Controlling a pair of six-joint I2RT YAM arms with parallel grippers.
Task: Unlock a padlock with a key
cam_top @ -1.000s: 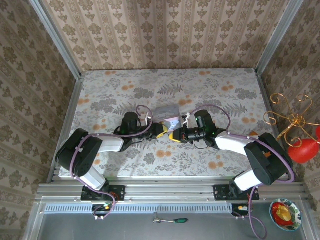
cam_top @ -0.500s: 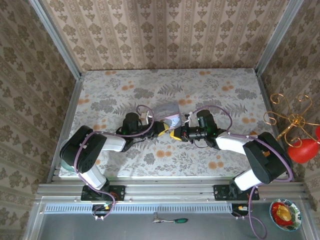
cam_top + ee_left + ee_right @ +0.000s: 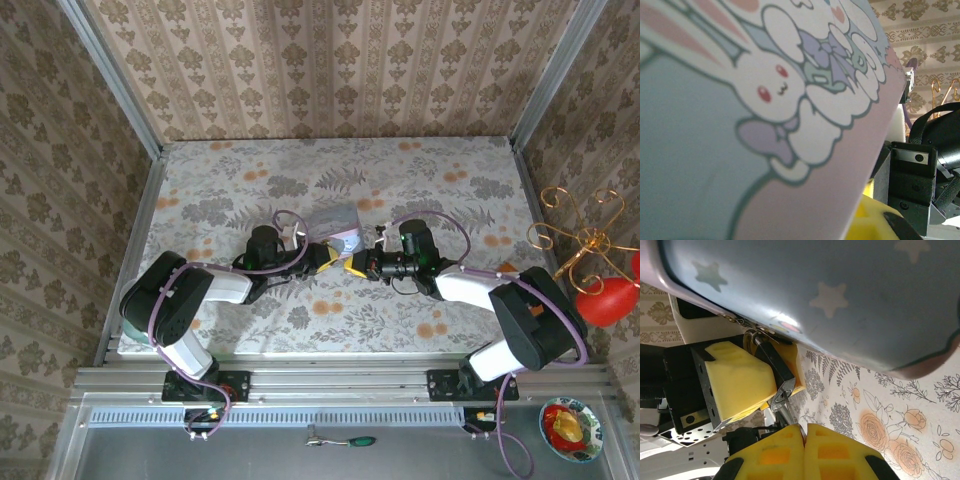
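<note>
Padlock (image 3: 771, 365), tiny and dark, hung by its silvery shackle (image 3: 754, 336) from the lower edge of a pale-blue cartoon-printed tin (image 3: 840, 295). It sat well above the flowered table (image 3: 905, 430), near the table's middle. The left gripper (image 3: 327, 258) was clamped on the lock body, and the right wrist view showed one yellow pad (image 3: 740, 380) flat against its side. The right gripper (image 3: 805, 440) had its two yellow fingers pressed together on the key (image 3: 786, 414). The key's metal shaft ran up from between those fingers into the keyhole on the lock's end face.

Compared with a second earlier, the overhead view showed the right wrist a little further to the right. The spot where the two grippers met had drifted the same way. The tin also looked paler and slightly tipped, as if nudged by the pull on the lock.

The shackle appeared seated in the body, though the tin's edge hid part of it. By that reading, the key was in place but the lock had not sprung. A turn of the key seemed the step left to do.
</note>
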